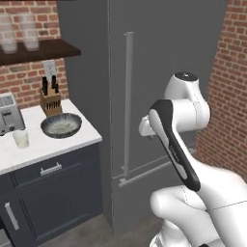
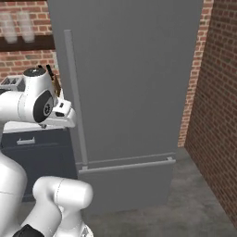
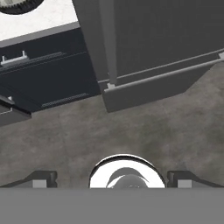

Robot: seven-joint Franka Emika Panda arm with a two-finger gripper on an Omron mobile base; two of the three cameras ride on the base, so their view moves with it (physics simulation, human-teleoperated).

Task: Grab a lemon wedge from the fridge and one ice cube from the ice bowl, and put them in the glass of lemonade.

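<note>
Fridge (image 1: 164,72) shut, tall and dark grey, its long pale bar handle (image 1: 128,101) running down the door's left edge. So the opening step is in hand — reaching the fridge to get at the lemon wedge, which must be behind the closed door and cannot be seen.

The arm is folded up in front of the fridge, hand pointing down at the floor (image 3: 144,131). In the hand view the fingers (image 3: 43,178) stand wide apart at the bottom edge, nothing between them — empty and fully spread.

On the table (image 1: 62,144) to the left: the ice bowl (image 1: 61,124), wide, dark, speckled whitish inside, and just in front and left of it the glass of lemonade (image 1: 21,139), short and pale. A toaster (image 1: 9,115) sits at the far left, a knife block (image 1: 50,99) behind the bowl, frosted glasses (image 1: 19,31) up on the shelf (image 1: 46,50).

Next move, as I judge it: swing the hand up and level, bring the spread fingers around the handle, close, then pull the door wide on its hinge. The handle is slim, so alignment will matter.

Writing: a small dark mark on the arm's round joint cap (image 2: 46,109) — too small to read. No labels or brands readable.
</note>
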